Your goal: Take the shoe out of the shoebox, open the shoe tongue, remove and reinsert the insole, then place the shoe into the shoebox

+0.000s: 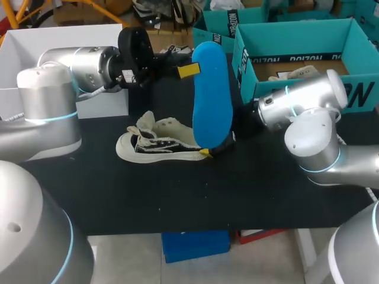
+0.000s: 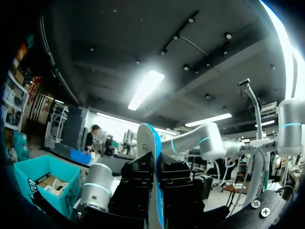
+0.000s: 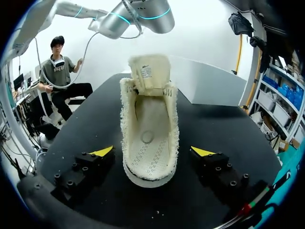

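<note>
Insole: broad overhead, edge-on from left wrist

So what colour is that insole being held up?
The insole is bright blue, clearest in the head view.

Left hand raised, clamped, right hand low, spread wide

Both the left arm and the right arm are built of smooth, rounded silver links with a thin light-blue ring at each joint. A black disc caps the left wrist. At the disc a black part carries a small white label, and behind it the silver shell carries a thin pale cable. Ahead of the disc the left gripper is black with a yellow tip. The right gripper has blocky black fingers, studded with round screws and tipped yellow.
</note>
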Tool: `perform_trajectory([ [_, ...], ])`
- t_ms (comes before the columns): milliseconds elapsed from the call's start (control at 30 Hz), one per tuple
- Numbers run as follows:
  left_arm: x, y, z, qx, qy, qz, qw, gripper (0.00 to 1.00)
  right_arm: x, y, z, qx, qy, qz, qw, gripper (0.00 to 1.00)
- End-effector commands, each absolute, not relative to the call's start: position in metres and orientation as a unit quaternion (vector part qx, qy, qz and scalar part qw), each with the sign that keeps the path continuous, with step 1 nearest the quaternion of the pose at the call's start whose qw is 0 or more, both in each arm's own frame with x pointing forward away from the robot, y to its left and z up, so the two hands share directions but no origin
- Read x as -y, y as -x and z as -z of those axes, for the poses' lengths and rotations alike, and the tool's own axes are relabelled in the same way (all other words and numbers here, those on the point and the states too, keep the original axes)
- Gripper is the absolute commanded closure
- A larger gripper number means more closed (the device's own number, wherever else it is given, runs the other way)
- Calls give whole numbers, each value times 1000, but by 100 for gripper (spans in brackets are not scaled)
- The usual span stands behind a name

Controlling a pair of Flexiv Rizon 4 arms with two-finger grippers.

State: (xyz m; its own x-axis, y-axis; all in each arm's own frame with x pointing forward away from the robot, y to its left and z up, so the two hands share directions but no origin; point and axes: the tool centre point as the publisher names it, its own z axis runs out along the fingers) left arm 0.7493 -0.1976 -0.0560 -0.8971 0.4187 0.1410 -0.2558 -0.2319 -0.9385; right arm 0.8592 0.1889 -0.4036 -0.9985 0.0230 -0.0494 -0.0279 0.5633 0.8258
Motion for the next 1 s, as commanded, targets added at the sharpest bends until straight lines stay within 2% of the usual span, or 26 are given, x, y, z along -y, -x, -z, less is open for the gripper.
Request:
perform_trajectory([
  [33,198,-748,57,581,70,-782,214,100,-173,-857,380,-923,7,-386,13,0],
  [400,198,-748,57,581,70,-782,214,100,-168,-864,355,-979,31,-203,-16,0],
  [1000,198,-748,57,581,70,-782,214,100,-174,-870,331,-998,36,-58,-11,0],
])
